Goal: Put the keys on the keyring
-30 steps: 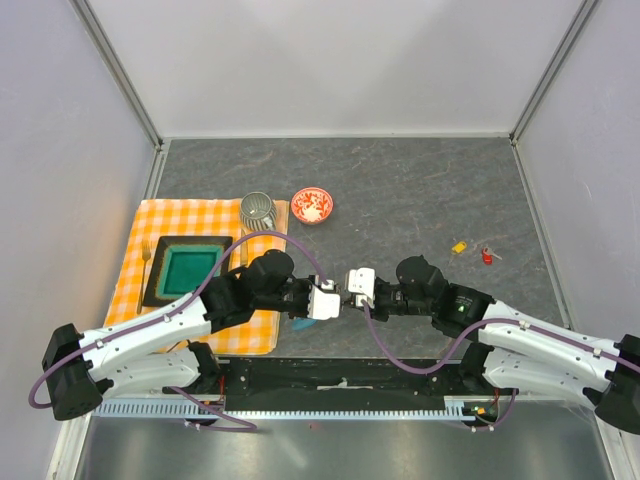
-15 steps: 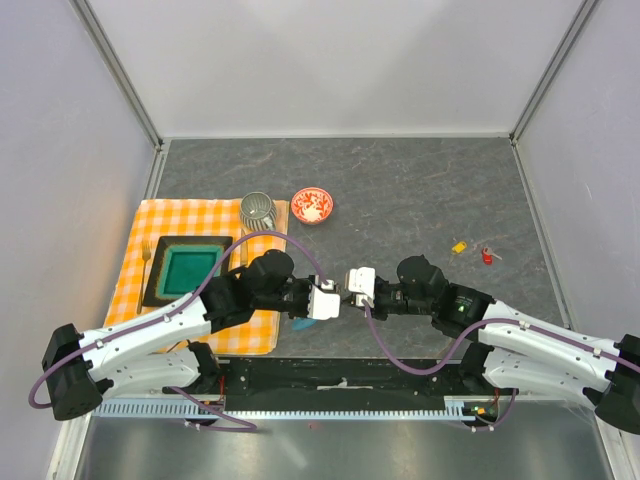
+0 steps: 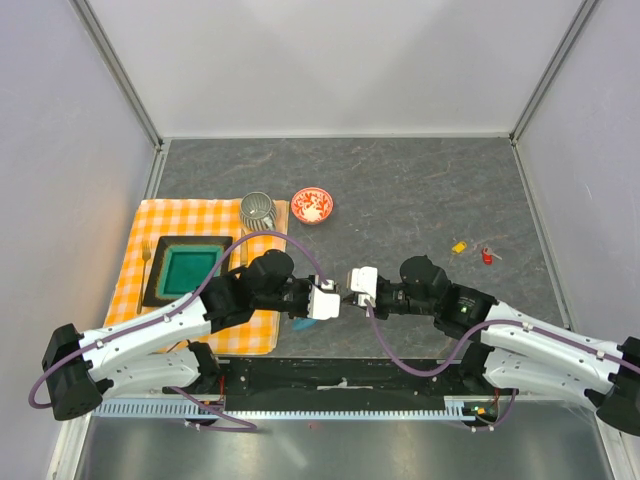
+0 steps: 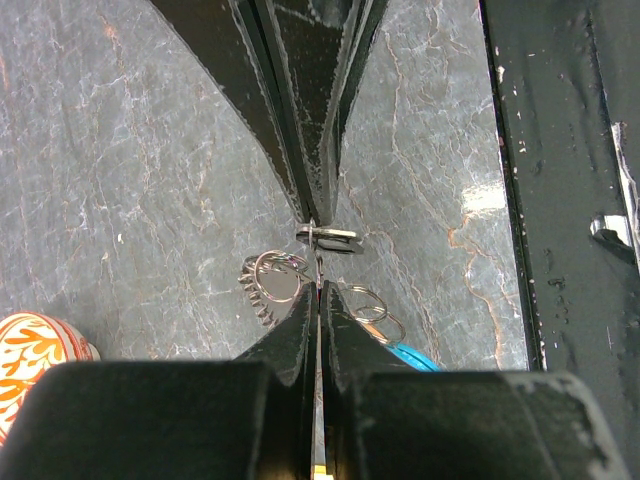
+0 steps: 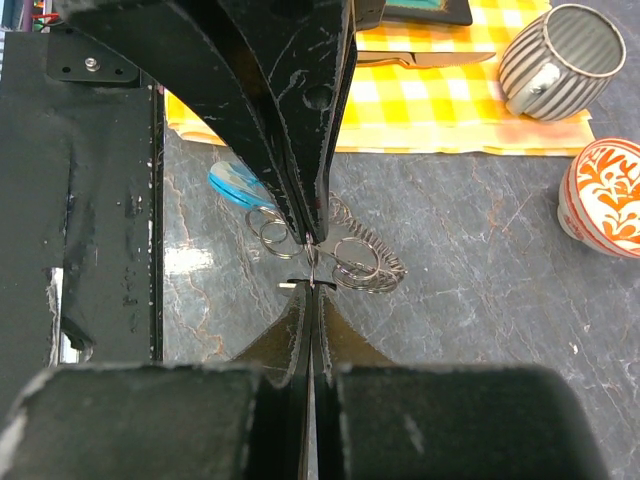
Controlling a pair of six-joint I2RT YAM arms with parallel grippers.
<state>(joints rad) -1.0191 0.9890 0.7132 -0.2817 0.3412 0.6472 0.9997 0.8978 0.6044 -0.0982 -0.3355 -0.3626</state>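
Right arm barely moved; pinched fingers half-hide the keyring.

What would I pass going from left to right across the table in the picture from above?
Green plate → cup → red bowl → yellow key → red key.

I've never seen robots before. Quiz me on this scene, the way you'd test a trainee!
1. True or false: the left claw and right claw are both shut, tip to tip.
2. Which lie apart at the right of the table? A) yellow key and red key B) red bowl C) ribbed cup
3. Fill in: the tag on the keyring is ____.
Key: 1 true; 2 A; 3 blue.
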